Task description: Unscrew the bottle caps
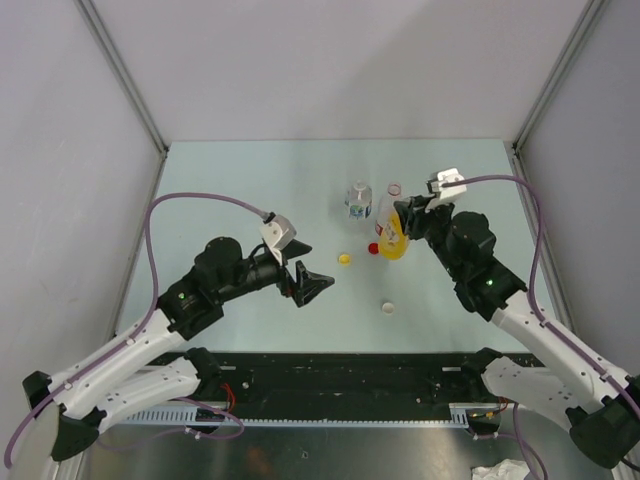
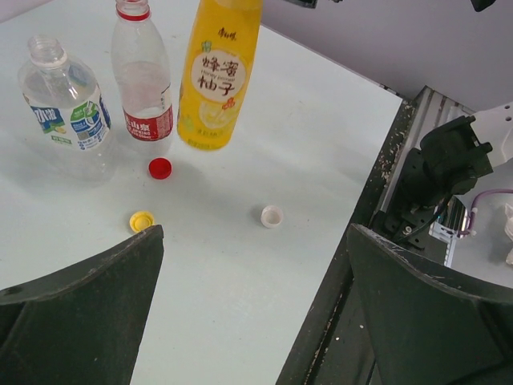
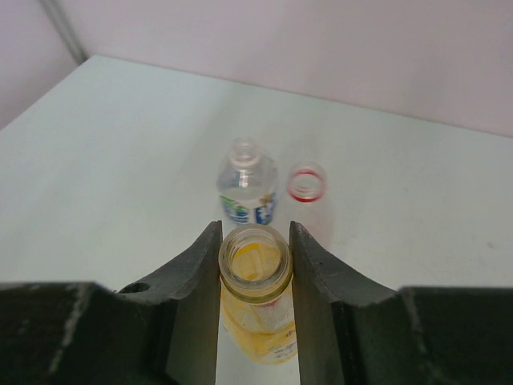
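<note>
Two bottles stand uncapped at the back middle of the table: a clear one with a blue-green label (image 1: 358,201) (image 2: 66,108) (image 3: 247,189) and a clear one with a red label (image 1: 393,190) (image 2: 143,90) (image 3: 306,183); a yellow-juice bottle (image 1: 392,243) (image 2: 218,76) (image 3: 258,337) is held up in the air. My right gripper (image 1: 404,222) (image 3: 255,234) is shut on the yellow bottle's open neck from the side. The yellow cap (image 1: 344,258) (image 2: 142,220), red cap (image 1: 373,248) (image 2: 160,168) and white cap (image 1: 387,307) (image 2: 272,216) lie loose on the table. My left gripper (image 1: 316,284) (image 2: 255,241) hovers wide open and empty, left of the caps.
Grey enclosure walls with metal posts (image 1: 125,75) close the table on three sides. A black strip (image 1: 350,372) runs along the near edge, where the arm bases sit; the right arm's base (image 2: 449,164) shows in the left wrist view.
</note>
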